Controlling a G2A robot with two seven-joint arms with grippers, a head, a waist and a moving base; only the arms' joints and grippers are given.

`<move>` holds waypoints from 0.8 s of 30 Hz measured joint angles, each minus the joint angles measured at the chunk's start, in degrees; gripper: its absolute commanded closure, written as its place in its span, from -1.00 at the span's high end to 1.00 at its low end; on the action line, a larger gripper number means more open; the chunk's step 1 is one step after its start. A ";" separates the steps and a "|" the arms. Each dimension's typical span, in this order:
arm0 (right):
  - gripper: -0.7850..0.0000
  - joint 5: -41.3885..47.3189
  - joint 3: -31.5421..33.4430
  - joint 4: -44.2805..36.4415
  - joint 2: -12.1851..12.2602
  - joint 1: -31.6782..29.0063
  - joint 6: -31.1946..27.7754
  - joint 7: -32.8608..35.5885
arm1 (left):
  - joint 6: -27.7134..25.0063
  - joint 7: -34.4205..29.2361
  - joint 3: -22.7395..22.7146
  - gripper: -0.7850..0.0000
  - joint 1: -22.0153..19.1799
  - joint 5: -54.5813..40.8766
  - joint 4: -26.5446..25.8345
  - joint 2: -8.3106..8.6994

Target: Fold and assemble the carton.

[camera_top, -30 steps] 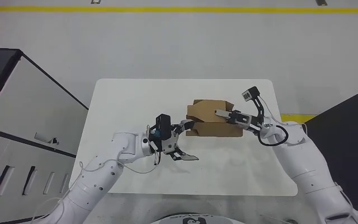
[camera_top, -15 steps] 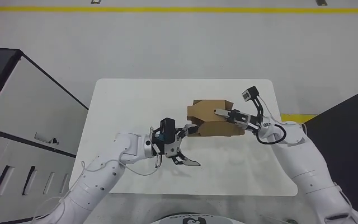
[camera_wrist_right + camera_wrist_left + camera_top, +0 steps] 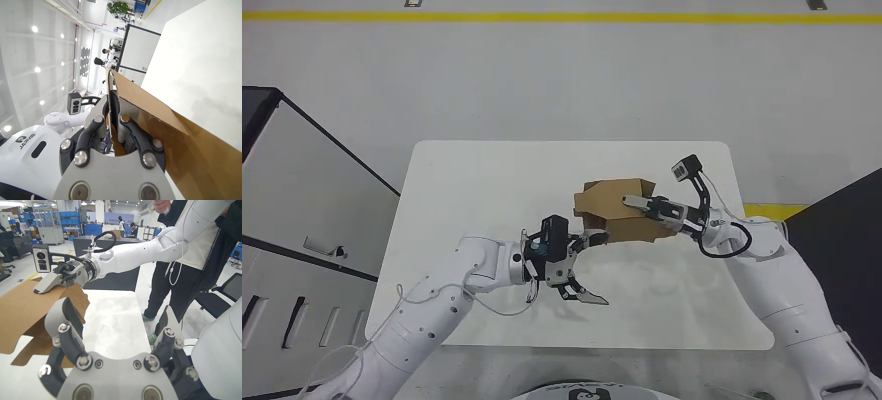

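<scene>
- Carton (image 3: 617, 205), brown corrugated board and only half formed, is held by your right gripper (image 3: 634, 203). Its two fingers are closed narrowly on one upper panel, one finger above the cardboard and one below it, and the panel's raw edge runs between them.
- I judge that this grip serves as an anchor, so that the carton does not slide on the table (image 3: 472, 190) when the other arm pushes against it.
- From the clamped panel, the body of the carton extends away from the right gripper toward the left one. At that end the flaps hang loose and are not folded in.
- Your left gripper (image 3: 598, 268) is wide open and holds nothing.
- One of its fingers (image 3: 66, 313) is just beside the loose flap at the carton's corner; I cannot tell whether it touches. The other finger is well apart from the cardboard, over bare table.
- The wide opening probably lets the near finger work as a pusher on that flap, or lets the flap pass between both fingers.
- In my judgement the task is at an early stage: the walls are not squared and no flap is closed.
- Be careful with the push. The board is thin, so it may buckle at the clamped panel instead of bending on its crease.
</scene>
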 measured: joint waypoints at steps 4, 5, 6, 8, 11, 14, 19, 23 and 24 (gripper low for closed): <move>-1.00 0.04 -0.01 0.02 -0.09 -0.01 -0.07 0.18 | 0.25 0.35 0.98 1.00 -0.99 -0.21 0.55 -0.34; -1.00 0.07 -0.01 0.02 -0.11 -0.04 -0.10 0.19 | 0.33 0.43 1.14 1.00 -1.15 -0.20 0.64 -0.40; -1.00 0.11 -0.01 0.01 -0.12 -0.08 -0.11 0.20 | 0.42 0.51 1.30 1.00 -1.30 -0.17 0.73 -0.46; -1.00 0.15 0.02 -0.04 -0.15 -0.17 -0.06 0.35 | 0.63 0.69 1.65 1.00 -1.56 0.01 0.98 -0.59; -1.00 0.35 0.13 -0.07 -0.18 -0.33 0.07 0.54 | 0.86 0.92 2.04 1.00 -1.80 0.22 1.37 -0.73; -1.00 0.44 0.40 -0.02 -0.17 -0.46 0.09 0.80 | 0.91 1.23 1.81 1.00 -1.89 0.21 1.53 -0.72; -1.00 1.92 1.47 0.22 -0.07 -0.69 -1.25 2.42 | 0.56 2.10 -0.70 1.00 -0.95 -0.33 1.56 -0.16; -1.00 4.11 2.28 0.64 -0.03 -0.75 -2.71 4.55 | 0.07 2.20 -2.49 1.00 0.06 -0.74 1.58 0.31; -1.00 4.47 2.39 0.68 -0.03 -0.75 -2.89 4.94 | 0.03 2.20 -2.80 1.00 0.24 -0.83 1.51 0.39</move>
